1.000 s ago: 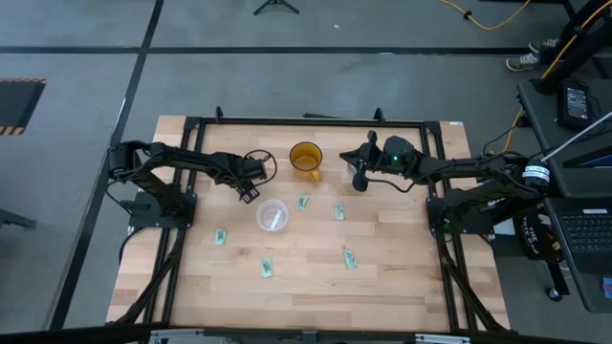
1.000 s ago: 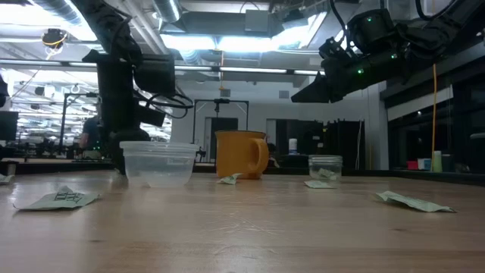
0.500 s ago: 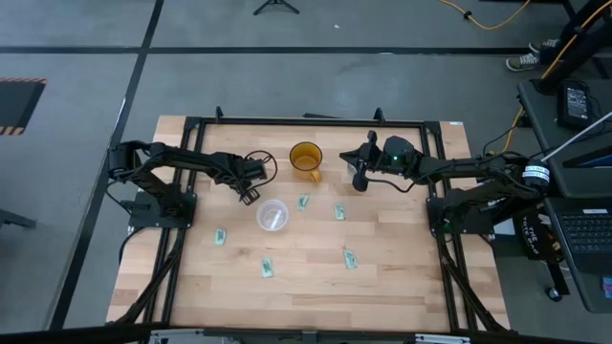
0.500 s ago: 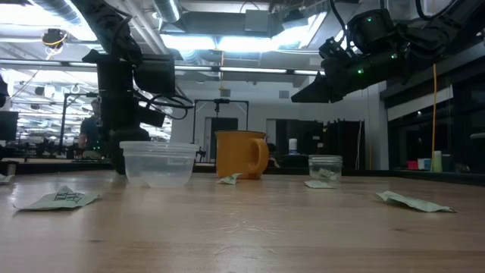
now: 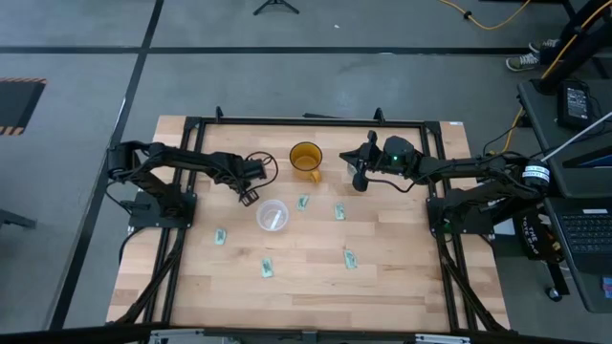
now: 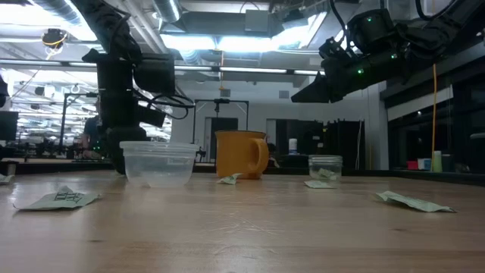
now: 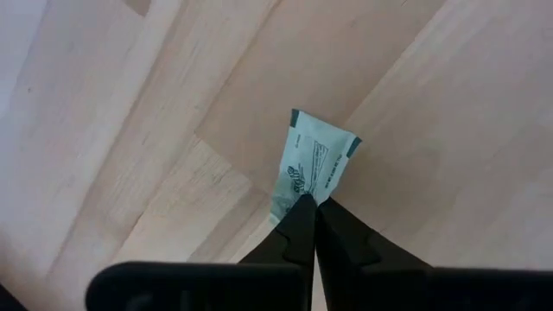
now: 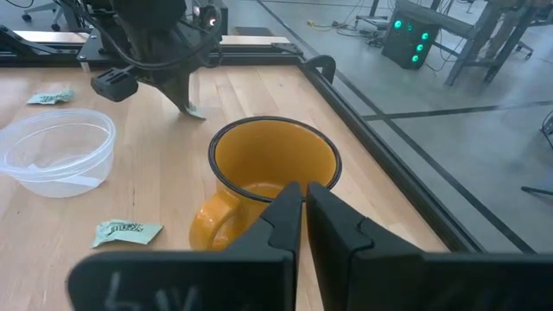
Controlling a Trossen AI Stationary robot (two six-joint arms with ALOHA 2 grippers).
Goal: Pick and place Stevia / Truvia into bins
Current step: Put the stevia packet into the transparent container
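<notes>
Stevia packet (image 7: 313, 163) pinched by its lower end between left hand (image 7: 309, 207) fingers, clamped tight, hanging over bare wood of the worktop (image 5: 382, 277). In the high view the left hand (image 5: 251, 187) sits up-left of the wide whitish cup (image 5: 273, 216), near it, not over it. Cup reads as a clear bowl in the low view (image 6: 158, 162), nothing visible inside.

Five more packets lie loose on the worktop: one just right of the wide cup (image 5: 303, 202), one further right (image 5: 338, 212), one left of the cup (image 5: 220, 236), two nearer the front edge (image 5: 267, 268) (image 5: 351, 258).

Amber mug (image 5: 306, 159) stands behind the wide cup. Right hand (image 8: 304, 200) hovers beside the mug, fingers pressed together, nothing between them; in the high view it is just right of the mug (image 5: 360, 177). Narrow glassy cup (image 6: 325, 168) shows in the low view right of the mug, something pale green in it; high view hides it under the right arm.
</notes>
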